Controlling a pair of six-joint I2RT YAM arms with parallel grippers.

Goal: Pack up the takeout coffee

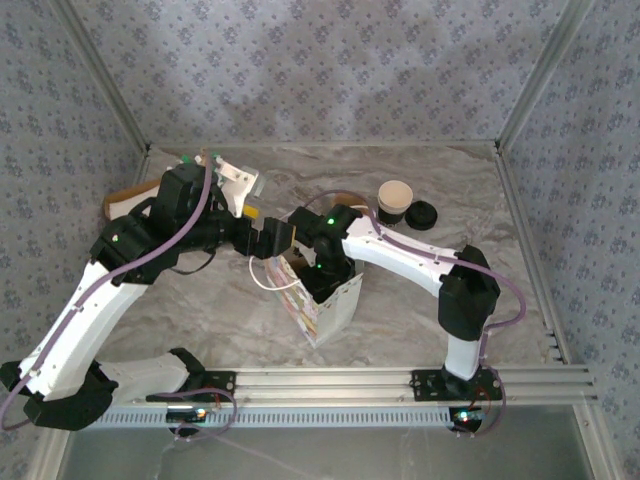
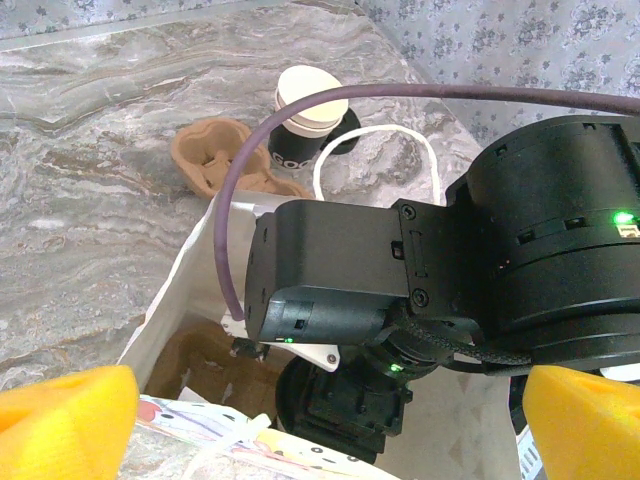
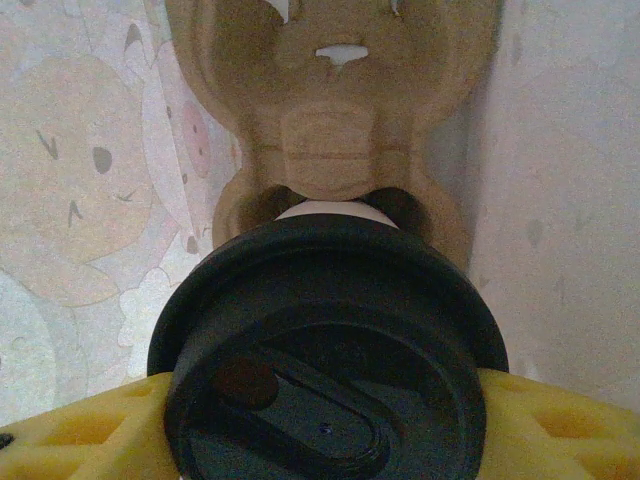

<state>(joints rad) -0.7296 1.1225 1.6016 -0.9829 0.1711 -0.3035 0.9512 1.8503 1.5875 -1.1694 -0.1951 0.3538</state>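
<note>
The takeout coffee point(image 3: 325, 370), its round black lid facing the right wrist camera, sits between the yellow fingers point(image 3: 70, 430) of my right gripper point(image 3: 325, 420), which is part open around it. It hangs inside the white bag point(image 1: 335, 305), just above a brown pulp carrier point(image 3: 340, 130) on the bag's floor. From above, my right gripper point(image 1: 320, 272) reaches down into the bag's mouth. My left gripper point(image 1: 278, 238) stands wide open at the bag's left rim, its yellow fingertips point(image 2: 65, 420) spread either side of the opening.
A second paper cup point(image 1: 393, 200) without its lid stands at the back right, with a loose black lid point(image 1: 421, 215) beside it. Another brown carrier point(image 2: 215, 155) lies on the table behind the bag. A flat brown piece point(image 1: 122, 203) lies at the back left.
</note>
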